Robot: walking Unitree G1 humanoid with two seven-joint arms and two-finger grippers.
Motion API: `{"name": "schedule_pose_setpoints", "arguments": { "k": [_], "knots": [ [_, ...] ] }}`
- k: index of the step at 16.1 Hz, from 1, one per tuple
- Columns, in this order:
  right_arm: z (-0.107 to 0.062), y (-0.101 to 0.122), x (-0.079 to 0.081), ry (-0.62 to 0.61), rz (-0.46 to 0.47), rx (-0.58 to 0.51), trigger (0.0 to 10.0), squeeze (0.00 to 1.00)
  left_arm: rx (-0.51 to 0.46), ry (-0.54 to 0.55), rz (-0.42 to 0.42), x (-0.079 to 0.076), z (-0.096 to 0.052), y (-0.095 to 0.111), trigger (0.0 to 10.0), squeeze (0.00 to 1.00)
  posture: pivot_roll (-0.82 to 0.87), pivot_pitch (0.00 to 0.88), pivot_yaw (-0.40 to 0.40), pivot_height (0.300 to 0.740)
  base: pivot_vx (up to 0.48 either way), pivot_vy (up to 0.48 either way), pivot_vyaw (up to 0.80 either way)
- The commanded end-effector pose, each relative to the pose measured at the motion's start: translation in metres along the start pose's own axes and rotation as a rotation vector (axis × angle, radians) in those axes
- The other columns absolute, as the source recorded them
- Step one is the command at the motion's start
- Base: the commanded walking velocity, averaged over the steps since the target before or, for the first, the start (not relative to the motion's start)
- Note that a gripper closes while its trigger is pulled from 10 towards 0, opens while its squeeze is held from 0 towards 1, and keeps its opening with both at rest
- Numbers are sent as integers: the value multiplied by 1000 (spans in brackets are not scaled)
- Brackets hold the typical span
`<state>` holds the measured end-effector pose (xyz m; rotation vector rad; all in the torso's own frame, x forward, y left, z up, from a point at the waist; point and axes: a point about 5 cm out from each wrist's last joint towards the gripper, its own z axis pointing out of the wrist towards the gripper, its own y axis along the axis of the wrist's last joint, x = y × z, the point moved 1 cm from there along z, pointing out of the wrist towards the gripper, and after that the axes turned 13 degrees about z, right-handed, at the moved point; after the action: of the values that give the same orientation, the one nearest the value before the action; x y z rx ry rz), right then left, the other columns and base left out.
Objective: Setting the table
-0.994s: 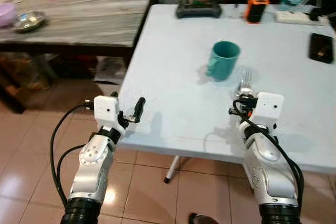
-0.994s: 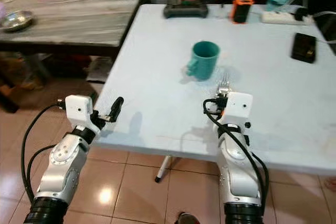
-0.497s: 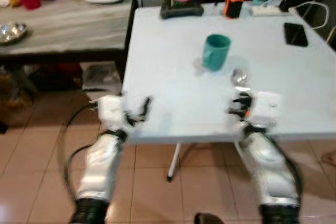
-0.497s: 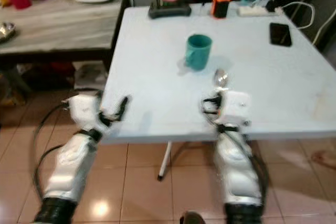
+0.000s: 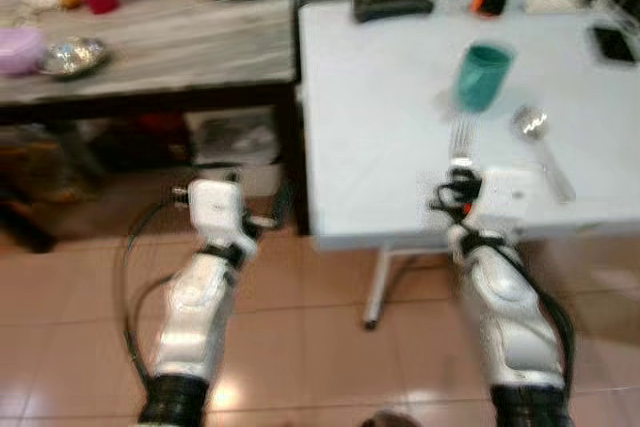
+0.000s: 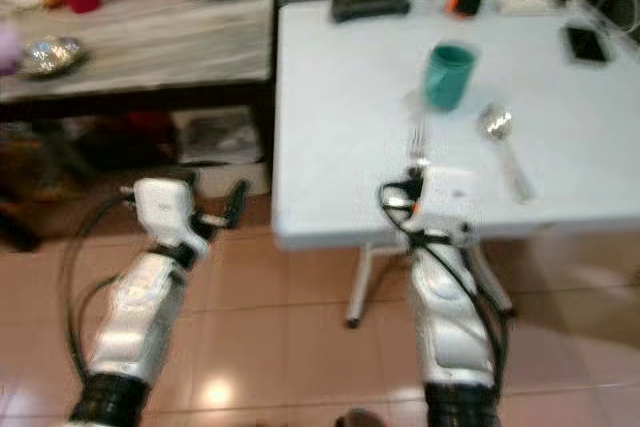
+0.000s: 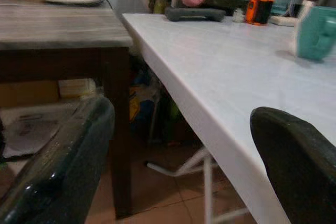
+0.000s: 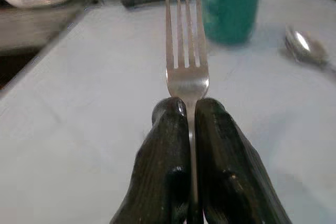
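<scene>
Your right end effector is pinching the fork, tines pointing ahead toward the teal mug; the spoon is lying just right. Left end effector is hanging open, empty.

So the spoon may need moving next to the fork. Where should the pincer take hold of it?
Grip the spoon on its thin handle, near the table's front edge. It lies flat, bowl toward the teal mug, so coming from above across the handle looks easiest.

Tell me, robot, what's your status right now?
Right gripper shut on fork, over white table. Left gripper open, off the table edge. Spoon lies beside teal mug, right of fork.
</scene>
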<state>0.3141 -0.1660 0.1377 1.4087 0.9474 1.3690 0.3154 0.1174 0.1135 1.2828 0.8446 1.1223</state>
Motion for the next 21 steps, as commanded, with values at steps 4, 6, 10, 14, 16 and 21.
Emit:
{"name": "schedule_pose_setpoints", "arguments": {
  "k": [4, 6, 10, 14, 16, 21],
  "knots": [
    [0, 7, 6, 29, -1, -36, 10000, 0, -7, 27, 27, 6, 1, 3, 10000, 0, -248, 101, 63, 740, 0, 480, 0],
    [0, 6, 6, 29, 0, -38, 10000, 0, -5, 37, 28, 7, 0, 3, 10000, 0, -245, 100, 61, 740, 0, 480, 0],
    [-1, 5, 5, 33, -4, -35, 10000, 0, -2, 46, 38, 7, 0, 2, 10000, 0, -242, 98, 59, 740, 0, 480, 0],
    [-1, 5, 7, 44, -13, -41, 10000, 0, 2, 50, 40, 7, 0, 1, 10000, 0, -240, 99, 62, 740, 0, 480, 0],
    [-2, 5, 6, 43, -13, -42, 10000, 0, 8, 54, 51, 8, 0, 1, 10000, 0, -239, 99, 62, 740, 0, 480, 0],
    [-3, 5, 4, 48, -23, -41, 10000, 0, 24, 62, 65, 13, -2, -3, 10000, 0, -242, 97, 54, 740, 0, 67, 0]
  ]
}}
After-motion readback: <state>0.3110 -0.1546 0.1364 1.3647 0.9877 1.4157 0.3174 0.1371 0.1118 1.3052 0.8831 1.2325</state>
